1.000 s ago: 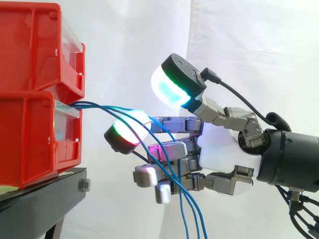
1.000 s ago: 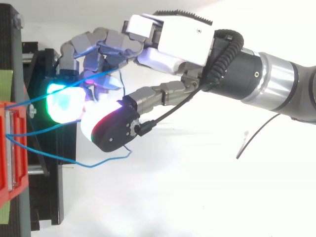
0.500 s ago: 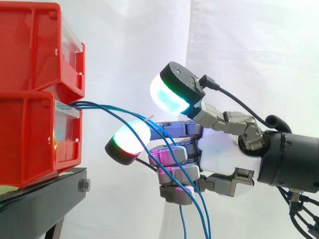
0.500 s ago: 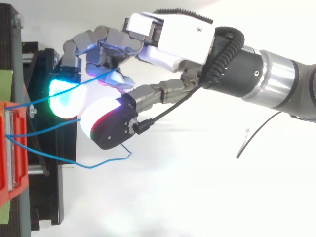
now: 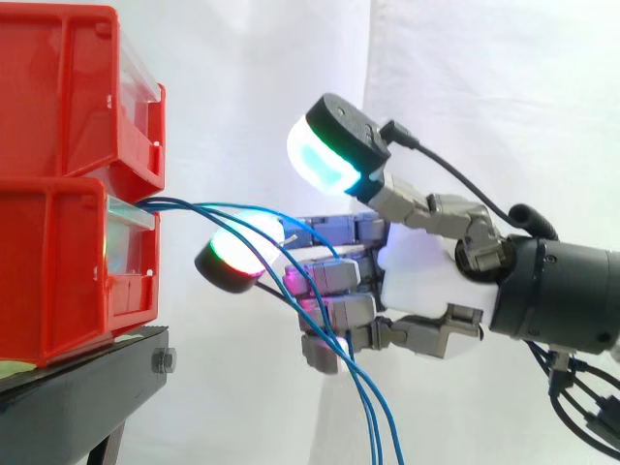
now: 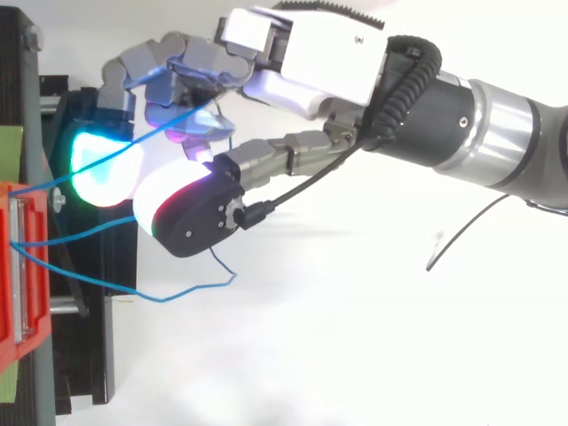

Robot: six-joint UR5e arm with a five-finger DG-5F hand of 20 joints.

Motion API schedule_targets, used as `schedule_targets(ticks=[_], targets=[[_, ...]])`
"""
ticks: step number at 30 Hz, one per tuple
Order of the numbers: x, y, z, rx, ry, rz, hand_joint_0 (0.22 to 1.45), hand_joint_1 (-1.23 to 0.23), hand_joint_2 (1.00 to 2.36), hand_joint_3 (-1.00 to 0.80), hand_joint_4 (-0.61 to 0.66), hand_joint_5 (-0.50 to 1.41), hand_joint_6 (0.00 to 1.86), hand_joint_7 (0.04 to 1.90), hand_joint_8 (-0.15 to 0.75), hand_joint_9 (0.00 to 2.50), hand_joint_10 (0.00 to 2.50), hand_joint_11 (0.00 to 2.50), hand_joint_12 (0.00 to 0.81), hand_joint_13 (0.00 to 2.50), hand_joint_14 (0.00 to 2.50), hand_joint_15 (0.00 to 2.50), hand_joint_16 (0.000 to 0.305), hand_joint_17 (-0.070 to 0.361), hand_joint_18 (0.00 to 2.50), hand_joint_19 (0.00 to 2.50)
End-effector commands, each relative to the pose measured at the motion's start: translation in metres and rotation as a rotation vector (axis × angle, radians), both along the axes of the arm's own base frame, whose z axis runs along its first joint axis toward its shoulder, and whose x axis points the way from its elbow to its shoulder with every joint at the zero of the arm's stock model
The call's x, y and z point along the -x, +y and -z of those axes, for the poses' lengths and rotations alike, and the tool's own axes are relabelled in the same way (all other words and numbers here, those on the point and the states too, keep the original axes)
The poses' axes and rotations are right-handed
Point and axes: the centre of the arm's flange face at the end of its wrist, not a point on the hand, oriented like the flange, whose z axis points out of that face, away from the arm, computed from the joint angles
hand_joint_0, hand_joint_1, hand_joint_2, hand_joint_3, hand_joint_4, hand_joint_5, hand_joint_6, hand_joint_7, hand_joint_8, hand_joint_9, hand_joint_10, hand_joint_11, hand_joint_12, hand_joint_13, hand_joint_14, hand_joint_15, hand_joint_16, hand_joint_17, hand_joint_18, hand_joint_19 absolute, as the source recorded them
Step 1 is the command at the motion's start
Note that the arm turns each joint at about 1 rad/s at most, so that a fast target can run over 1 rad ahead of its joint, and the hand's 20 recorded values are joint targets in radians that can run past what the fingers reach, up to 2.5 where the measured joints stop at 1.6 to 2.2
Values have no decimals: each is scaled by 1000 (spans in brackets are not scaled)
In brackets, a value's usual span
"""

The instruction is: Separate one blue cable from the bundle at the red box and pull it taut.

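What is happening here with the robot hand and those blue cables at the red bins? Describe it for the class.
The robot's hand is in among the blue cables that come out of the red bins on the black stand. Its fingers are curled, and in the top view one blue cable runs fairly straight from the bins into them. The other cables hang slack, so one cable seems picked out, though not clearly taut.

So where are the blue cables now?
In the side view, the blue cables leave the front of the lower red box at the view's left, run rightward across the hand and hang below it.
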Motion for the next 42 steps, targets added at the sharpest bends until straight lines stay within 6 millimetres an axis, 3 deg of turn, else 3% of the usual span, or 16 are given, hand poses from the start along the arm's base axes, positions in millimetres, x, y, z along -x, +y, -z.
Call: schedule_targets(ticks=[1,11,23,35,39,41,42], targets=[[-4,-4,-11,4,-18,-12,497,-566,1000,-500,179,-248,794,933,369,0,2500,1902,411,342,2500,1713,48,109,835,1308],[-1,-4,-25,57,8,-18,575,-503,1000,-500,138,-238,825,917,353,0,2500,2014,421,474,2500,1788,44,99,911,1355],[4,-3,-17,64,76,-21,574,-473,1000,-500,143,-205,833,960,373,283,2500,2161,506,815,2500,1875,57,129,1162,1016],[6,-1,-13,67,107,-21,598,-542,1017,-214,81,-189,867,1045,310,350,2500,2401,490,867,2500,1819,54,122,1216,1041],[6,0,-14,68,104,-26,593,-607,1019,-127,85,-187,872,1072,318,333,2500,2356,487,871,2500,1799,58,131,1232,960],[6,0,-14,68,104,-26,595,-617,1017,-166,92,-191,876,1048,329,325,2500,2351,482,851,2500,1757,57,128,1216,996],[6,0,-14,68,104,-26,570,-603,1014,-288,93,-193,874,1054,328,320,2500,2346,483,837,2500,1787,54,123,1203,1041]])
